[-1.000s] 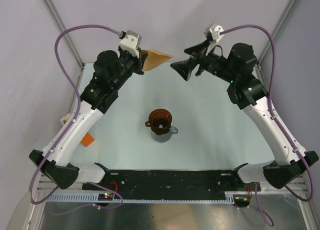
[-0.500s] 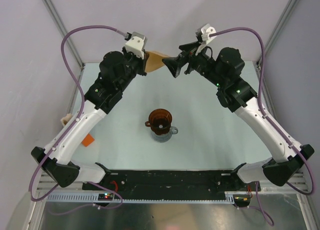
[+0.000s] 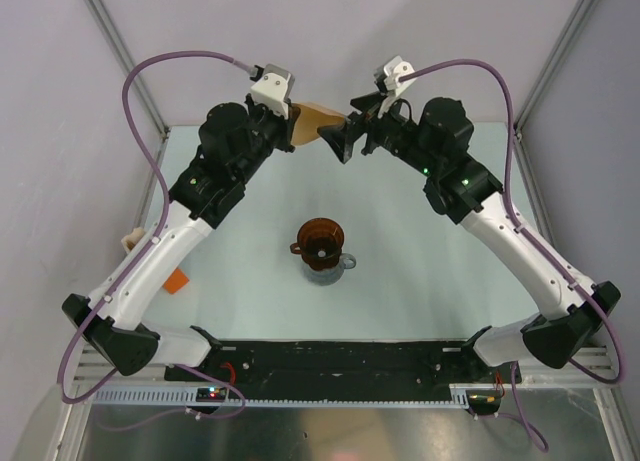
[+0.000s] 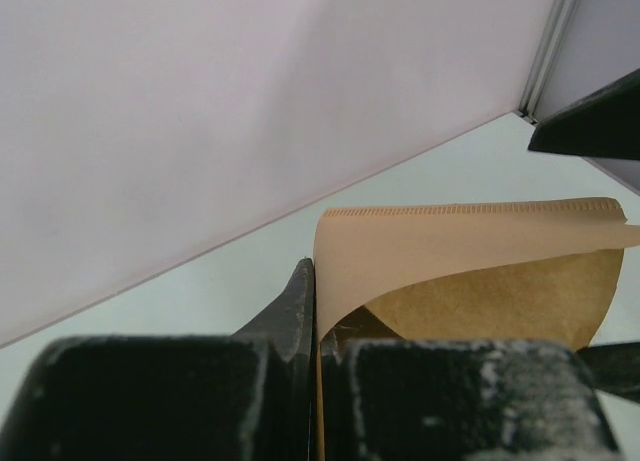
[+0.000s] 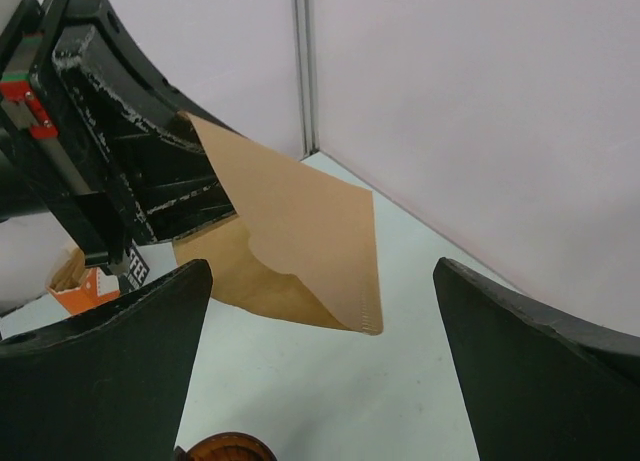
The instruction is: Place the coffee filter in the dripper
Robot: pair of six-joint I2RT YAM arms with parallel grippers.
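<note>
An orange box [image 3: 176, 279] lies at the left edge of the table [image 3: 430, 231]. The left gripper [image 3: 293, 128], raised over the table's far side, is clenched on one corner of the filter [image 3: 316, 121]. The filter juts out flat in the air toward the right, and near the fingers [image 4: 300, 311] its upper layer curls off the lower one. At mid-table the dripper [image 3: 320, 237] sits upright on a glass jug [image 3: 346, 264], well apart from the filter. The right gripper [image 3: 338, 141] faces the filter's free edge with its jaws spread wide, and no contact shows.
</note>
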